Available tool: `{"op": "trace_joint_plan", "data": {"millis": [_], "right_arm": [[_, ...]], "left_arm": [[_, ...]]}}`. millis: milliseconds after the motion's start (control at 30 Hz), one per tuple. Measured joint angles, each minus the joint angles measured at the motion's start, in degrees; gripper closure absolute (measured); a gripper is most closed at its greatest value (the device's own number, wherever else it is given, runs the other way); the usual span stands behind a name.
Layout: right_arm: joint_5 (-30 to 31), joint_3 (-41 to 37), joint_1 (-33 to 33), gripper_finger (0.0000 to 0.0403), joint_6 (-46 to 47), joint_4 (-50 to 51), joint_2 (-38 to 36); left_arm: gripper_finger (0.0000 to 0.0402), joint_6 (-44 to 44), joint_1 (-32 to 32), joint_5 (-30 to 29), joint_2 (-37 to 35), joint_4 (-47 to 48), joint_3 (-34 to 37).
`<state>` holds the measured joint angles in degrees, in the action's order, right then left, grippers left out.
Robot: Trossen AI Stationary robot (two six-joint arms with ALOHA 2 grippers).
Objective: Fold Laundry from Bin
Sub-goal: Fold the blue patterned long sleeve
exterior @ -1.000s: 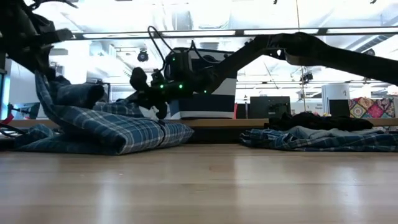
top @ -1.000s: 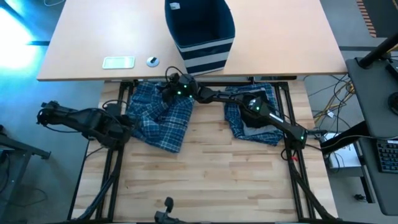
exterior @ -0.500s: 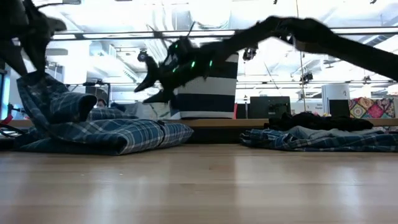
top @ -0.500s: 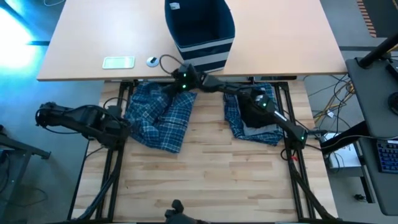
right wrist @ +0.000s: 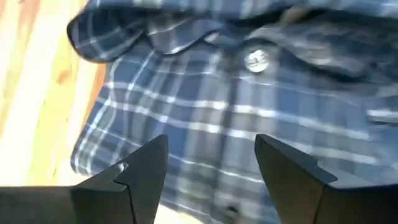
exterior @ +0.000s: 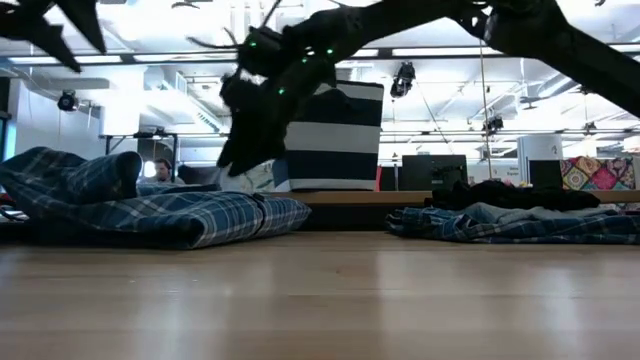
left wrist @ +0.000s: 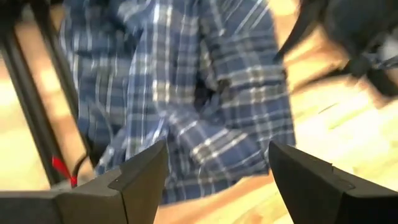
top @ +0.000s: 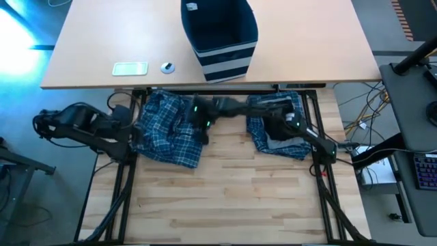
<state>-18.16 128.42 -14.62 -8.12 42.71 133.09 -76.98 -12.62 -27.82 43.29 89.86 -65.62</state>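
Soft-sided navy fabric bin (top: 220,37) with pale horizontal stripes round its lower half: stands upright on the pale tan tabletop (top: 307,41) at the far side, near its front edge. In the low view the bin (exterior: 335,135) shows behind the dark arm.

Blue-and-white plaid garment (top: 171,126), crumpled soft cloth: lies on the light wooden slat work surface (top: 225,191), on the left half, partly folded over itself. In the low view it forms a low rumpled heap (exterior: 150,205). The left wrist view shows the same plaid cloth (left wrist: 186,99) spread below the fingers; the right wrist view shows plaid cloth with a small pale button (right wrist: 256,60).

Second pile of laundry (top: 276,137): plaid cloth with a grey piece and a dark piece on top, on the right half of the work surface, well apart from the first garment. Low view: flat heap (exterior: 520,220).

Left gripper (left wrist: 214,171): at the left edge of the plaid garment, above it; jaws stand apart, nothing between them.

Right gripper (right wrist: 208,165): the right arm reaches across from the right, its gripper (top: 199,117) over the near right part of the plaid garment; jaws stand apart, empty, cloth beneath.

Small pale rectangular object (top: 130,68) and small round object (top: 167,67): on the tabletop, left of the bin.
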Motion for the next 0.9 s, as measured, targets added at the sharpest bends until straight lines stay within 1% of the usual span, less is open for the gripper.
{"op": "trace_joint_plan", "data": {"millis": [133, 200, 267, 367, 467, 533, 633, 667, 767, 833, 900], "right_arm": [[8.9, -2.2, 3.5, 0.0146, 3.2, 0.2, 2.0], [13.3, -2.3, 4.3, 0.0131, 5.5, 3.9, 3.0], [16.6, -2.4, 5.1, 0.0121, 5.6, 8.0, 3.5], [15.9, -3.8, 6.4, 0.0118, 7.7, 14.5, 3.5], [13.1, -6.6, 9.0, 0.0124, 11.0, 23.5, 2.0], [10.1, -9.7, 11.2, 0.0128, 14.0, 28.3, 0.0], [4.9, -15.0, 14.8, 0.0127, 19.0, 29.3, -4.3], [4.2, -16.3, 16.0, 0.0126, 20.7, 28.9, -6.1], [5.2, -18.9, 18.7, 0.0121, 26.7, 26.7, -13.1], [7.9, -20.0, 19.4, 0.0118, 30.7, 25.0, -18.0], [12.4, -20.9, 19.8, 0.0116, 33.4, 24.0, -22.7]], "left_arm": [[0.0138, 7.3, 0.0, -2.7, 1.6, -3.3, -2.7], [0.0138, 10.8, 0.0, -2.7, 2.6, -5.5, -3.3], [0.0139, 13.4, 0.0, -2.7, 3.4, -7.3, -3.4], [0.0142, 15.0, 0.0, -2.7, 5.0, -8.5, -3.2], [0.0146, 15.0, -0.3, -2.7, 6.4, -8.5, -2.6], [0.0148, 15.1, -0.7, -2.7, 7.1, -8.7, -1.6], [0.0150, 18.7, -2.3, -2.6, 8.1, -12.6, 2.0], [0.0150, 20.6, -3.1, -2.0, 8.4, -15.2, 3.6], [0.0150, 27.4, -6.0, -0.6, 9.8, -26.5, 9.4], [0.0150, 31.8, -8.2, 0.8, 10.8, -35.7, 13.1], [0.0150, 35.4, -10.6, 3.1, 12.2, -44.5, 16.5]]}}
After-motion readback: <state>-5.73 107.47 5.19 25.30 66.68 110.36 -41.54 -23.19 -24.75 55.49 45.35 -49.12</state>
